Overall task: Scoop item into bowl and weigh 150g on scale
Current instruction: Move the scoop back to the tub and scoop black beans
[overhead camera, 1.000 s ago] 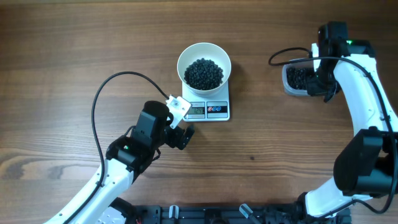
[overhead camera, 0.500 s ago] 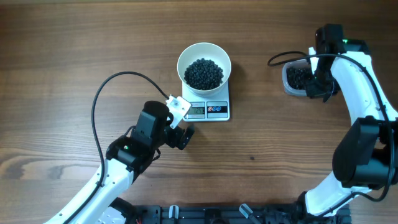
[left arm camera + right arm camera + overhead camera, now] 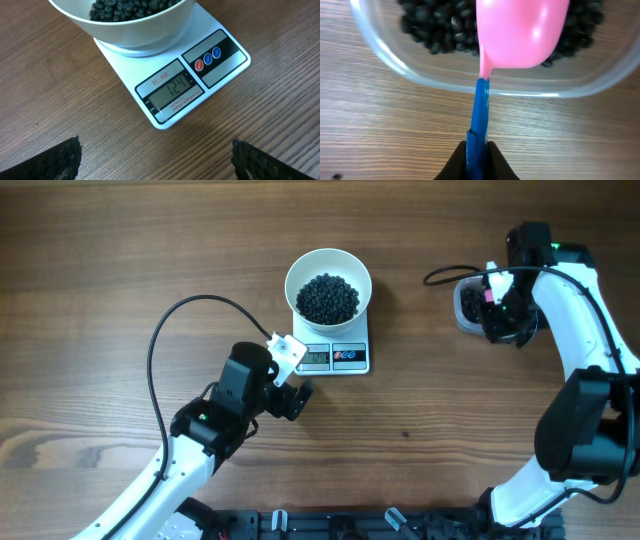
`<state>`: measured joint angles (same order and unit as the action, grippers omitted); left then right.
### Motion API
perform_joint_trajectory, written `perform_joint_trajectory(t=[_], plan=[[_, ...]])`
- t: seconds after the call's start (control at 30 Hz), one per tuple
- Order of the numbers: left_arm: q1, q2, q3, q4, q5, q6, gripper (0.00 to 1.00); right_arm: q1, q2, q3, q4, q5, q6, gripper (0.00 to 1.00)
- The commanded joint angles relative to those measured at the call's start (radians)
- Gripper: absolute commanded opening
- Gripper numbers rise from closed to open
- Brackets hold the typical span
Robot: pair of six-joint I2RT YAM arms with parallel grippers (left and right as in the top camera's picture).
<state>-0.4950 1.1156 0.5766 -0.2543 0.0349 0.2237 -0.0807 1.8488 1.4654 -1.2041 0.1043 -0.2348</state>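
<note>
The white bowl [image 3: 296, 272] holds a heap of black beans [image 3: 328, 298] and stands on the white scale [image 3: 335, 367]. In the left wrist view the scale's display [image 3: 172, 90] reads 124. My left gripper [image 3: 292, 376] is held open above the table just in front of the scale's left corner, with nothing between its fingers [image 3: 60, 160]. My right gripper [image 3: 478, 150] is shut on the blue handle of a pink scoop [image 3: 520, 35]. The scoop's cup hangs over more black beans [image 3: 435, 30] in a clear tub [image 3: 462, 310].
The clear tub's rim [image 3: 445, 82] lies between my right gripper and the beans. Black cables loop from both arms over the wooden table [image 3: 120, 260]. The right arm [image 3: 585, 330] stands along the right edge.
The right gripper has shifted slightly left over the tub, and the pink scoop now shows in the overhead view. The left arm, bowl and scale have not moved.
</note>
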Motion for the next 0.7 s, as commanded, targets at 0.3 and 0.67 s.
perform_joint_trajectory(t=[0.3,0.67], plan=[[0.009,0.0,-0.003,0.0,-0.006,0.005,1.0,-0.003,0.027,-0.003,-0.029,-0.291,-0.025,0.04],[0.009,0.0,-0.003,0.0,-0.006,0.005,1.0,-0.056,0.027,-0.003,-0.08,-0.336,-0.027,0.04]])
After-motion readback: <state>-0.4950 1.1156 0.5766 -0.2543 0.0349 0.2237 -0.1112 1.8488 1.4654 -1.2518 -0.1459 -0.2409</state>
